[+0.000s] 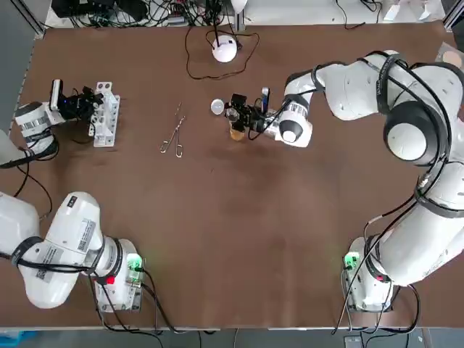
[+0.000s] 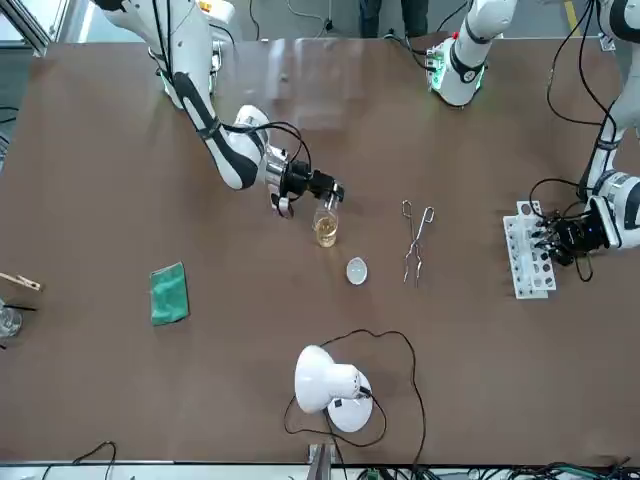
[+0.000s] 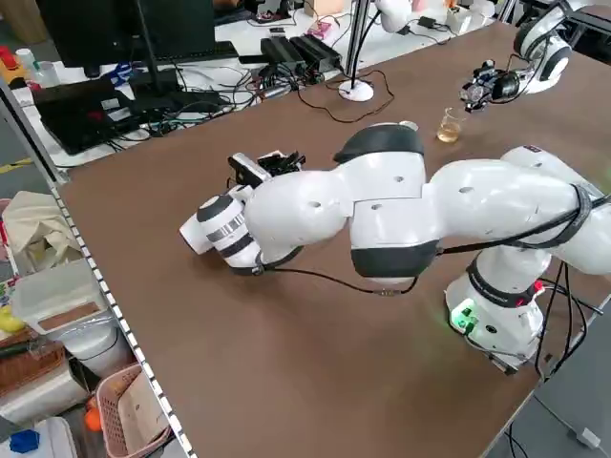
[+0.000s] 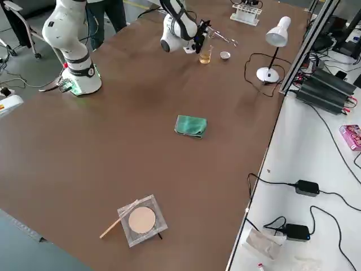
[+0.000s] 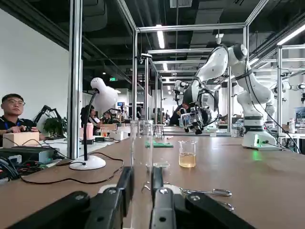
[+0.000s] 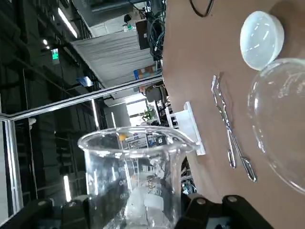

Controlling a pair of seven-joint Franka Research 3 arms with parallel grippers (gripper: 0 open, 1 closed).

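Observation:
My right gripper (image 1: 238, 114) is shut on a small clear beaker (image 6: 138, 176), tipped on its side just above a glass of amber liquid (image 1: 237, 133) that stands mid-table. A white dish (image 1: 217, 106) lies next to that glass. Metal tweezers (image 1: 174, 135) lie further left. At the table's left edge my left gripper (image 1: 90, 104) is shut on a clear test tube (image 5: 142, 152), held upright over the white tube rack (image 1: 106, 116). The left wrist view shows the amber glass (image 5: 187, 153) and the right gripper (image 5: 194, 119) far off.
A white desk lamp (image 1: 225, 49) with its looping cable stands at the far middle edge. A green cloth (image 2: 168, 293) lies on the robot's right half. A clear square dish with a tan disc (image 4: 141, 220) and a wooden stick sit at the far right corner.

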